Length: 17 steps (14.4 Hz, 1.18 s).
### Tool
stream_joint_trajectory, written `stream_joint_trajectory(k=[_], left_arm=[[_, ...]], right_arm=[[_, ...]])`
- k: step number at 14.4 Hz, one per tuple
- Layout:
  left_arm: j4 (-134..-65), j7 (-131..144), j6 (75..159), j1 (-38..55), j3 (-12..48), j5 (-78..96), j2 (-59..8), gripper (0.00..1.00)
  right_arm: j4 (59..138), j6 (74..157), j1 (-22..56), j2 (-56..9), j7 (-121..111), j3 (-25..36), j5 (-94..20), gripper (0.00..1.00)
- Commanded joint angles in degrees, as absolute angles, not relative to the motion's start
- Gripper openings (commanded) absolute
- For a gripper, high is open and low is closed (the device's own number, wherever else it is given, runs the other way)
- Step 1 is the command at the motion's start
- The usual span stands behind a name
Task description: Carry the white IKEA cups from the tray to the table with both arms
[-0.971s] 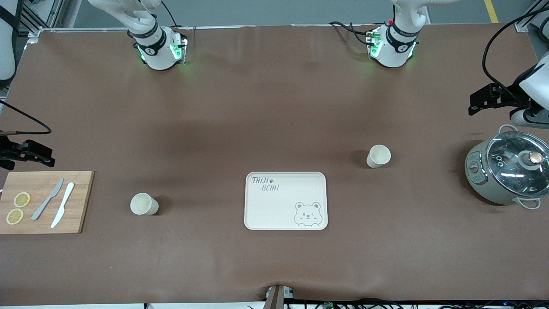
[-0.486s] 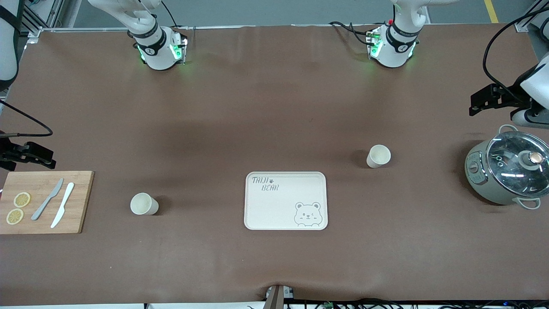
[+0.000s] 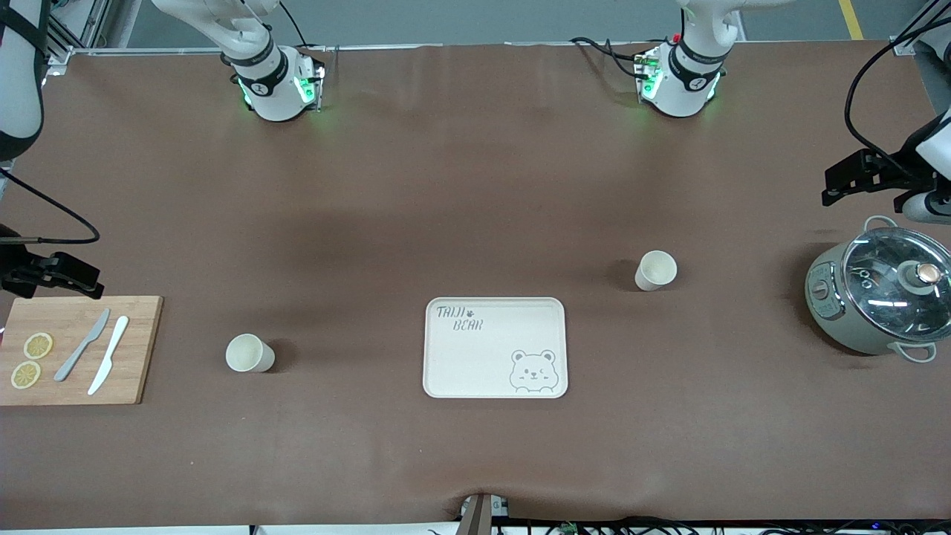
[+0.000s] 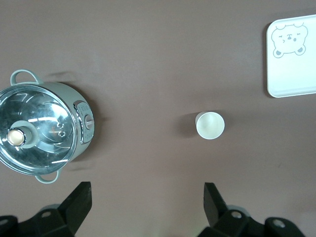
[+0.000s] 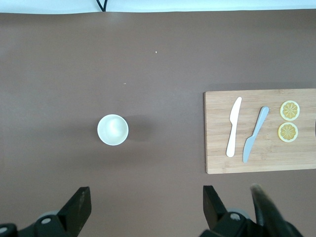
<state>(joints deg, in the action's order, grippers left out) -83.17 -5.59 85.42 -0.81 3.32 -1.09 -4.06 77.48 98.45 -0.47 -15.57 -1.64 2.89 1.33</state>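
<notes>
Brown, slightly wrinkled sheeting covers the desk [image 3: 446, 186], and both cups already stand on it while the tray [image 3: 475, 364] is bare, so the job looks finished and the step in hand is, I judge, a clean retreat.

The right gripper [image 3: 89, 284] hangs over the desk edge just above the wooden cutting board [image 3: 141, 349], its fingers spread wide and holding nothing. One white cup [image 3: 250, 353] stands upright on the desk, below this gripper and off toward the tray, well apart from the fingers. The board's two knives [image 3: 96, 353] and lemon slices [image 3: 31, 360] lie closest beneath this gripper, so any further move should lift up and away, not sweep low.

The tray lies between the two cups, touching neither.

The other white cup [image 3: 655, 270] stands upright, below the left gripper [image 3: 831, 195] and off toward the tray. That gripper hangs over the desk just beside the glass-lidded pot [image 3: 877, 297], also spread and empty. It should keep height over the pot's lid knob and leave both cups undisturbed
</notes>
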Motion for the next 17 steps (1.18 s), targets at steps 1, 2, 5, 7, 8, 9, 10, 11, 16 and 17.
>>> stream_joint_trajectory(k=[1, 2, 5, 7, 8, 9, 10, 11, 16, 17], left_arm=[[-83.2, -5.7, 85.8, -0.7, 3.9, -2.2, -3.4, 1.0], [-83.2, -5.4, 85.8, -0.6, 4.0, -2.2, -3.3, 1.0], [-83.1, -3.1, 86.0, -0.4, 5.0, -2.3, -3.4, 1.0], [-83.1, -3.0, 86.7, -0.3, 5.1, -3.3, -3.6, 1.0], [-83.1, -2.9, 87.1, -0.3, 5.5, -3.7, -3.8, 1.0], [-83.1, -2.9, 87.5, -0.3, 5.7, -3.7, -3.9, 1.0], [-83.1, -3.0, 88.1, -0.3, 5.7, -3.7, -3.9, 1.0], [-83.1, -3.1, 88.1, -0.4, 5.7, -3.7, -3.7, 1.0], [-83.1, -3.0, 87.3, -0.5, 5.8, -2.7, -3.5, 1.0], [-83.1, -3.2, 87.3, -0.8, 5.9, -2.4, -3.4, 1.0]], right_arm=[[77.7, 98.6, 0.0, -15.4, -0.3, 3.0, 1.7, 1.0], [77.7, 98.7, 0.0, -15.4, -0.4, 3.0, 2.1, 1.0], [77.4, 98.8, -0.3, -15.3, -0.1, 3.0, 2.3, 1.0], [77.3, 98.6, -0.7, -15.2, -0.1, 3.1, 1.8, 1.0], [77.3, 98.4, -0.7, -15.0, -0.5, 3.2, 1.8, 1.0], [77.3, 98.4, -0.4, -15.0, -0.5, 3.1, 2.1, 1.0], [77.3, 98.4, -0.3, -15.0, -0.6, 3.1, 2.0, 1.0], [77.3, 98.5, -0.3, -15.1, -0.7, 3.1, 1.9, 1.0], [77.3, 98.6, 0.0, -15.1, -0.3, 3.0, 2.0, 1.0], [77.3, 98.6, 0.0, -15.1, -0.1, 3.0, 2.0, 1.0]])
